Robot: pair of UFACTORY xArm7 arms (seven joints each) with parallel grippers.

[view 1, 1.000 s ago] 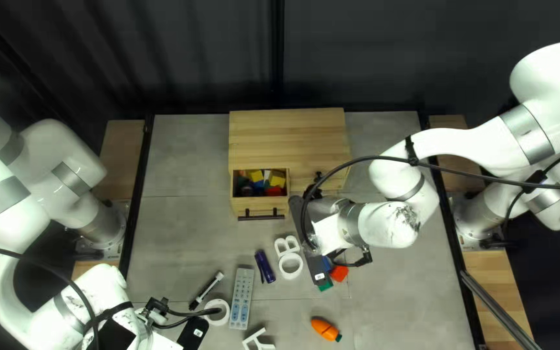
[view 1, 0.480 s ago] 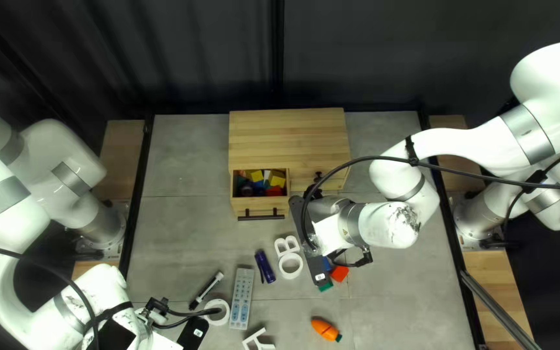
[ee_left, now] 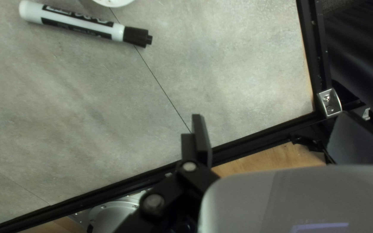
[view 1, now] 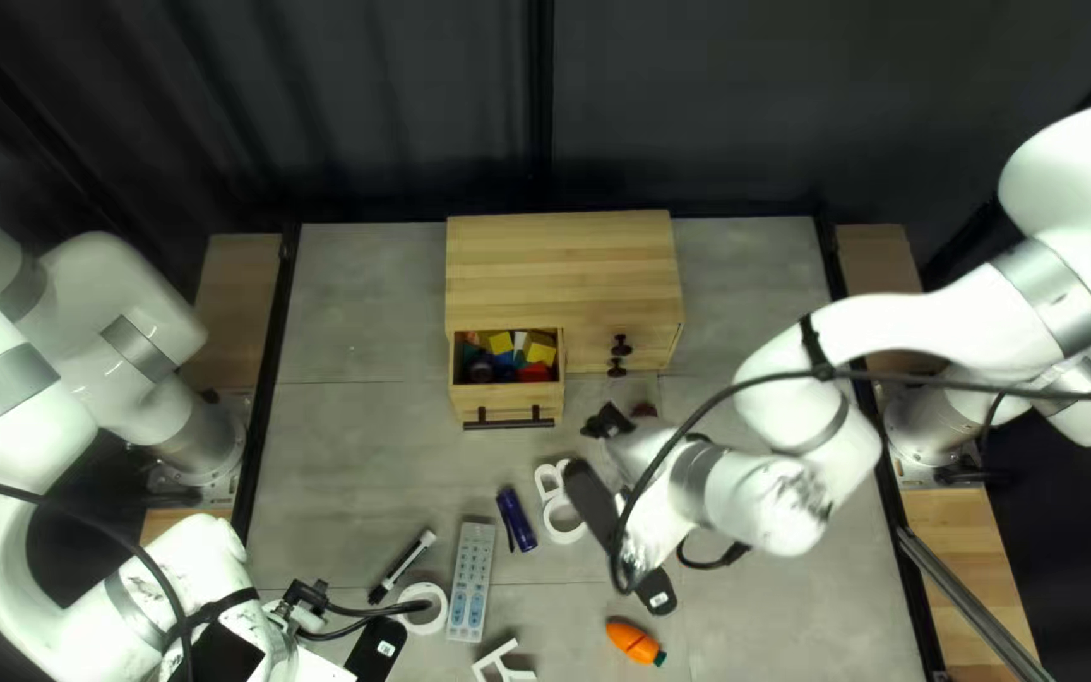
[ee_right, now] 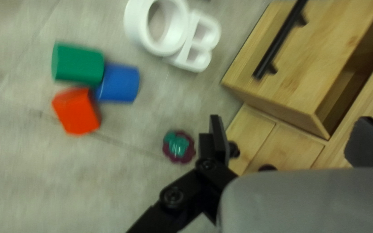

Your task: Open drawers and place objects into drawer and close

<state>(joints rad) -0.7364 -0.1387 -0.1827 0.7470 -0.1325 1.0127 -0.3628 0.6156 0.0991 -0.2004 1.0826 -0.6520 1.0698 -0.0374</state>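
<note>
- Top left view, centre: drawer (view 1: 479,403) open, blocks (view 1: 538,352) inside!
- Carrot (view 1: 630,639), bottom centre, likely needs stowing; then closing.
- My left gripper (ee_left: 273,115), right gripper (ee_right: 291,118): spread, empty!

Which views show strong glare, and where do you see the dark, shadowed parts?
Top left view: glare whitens parts of my glossy white right arm, and the black curtain is very dark; left wrist view: highlights on the silver metal corner bracket; right wrist view: small glints on the teal-topped purple object, shadow inside the open light-wood drawer.
</note>
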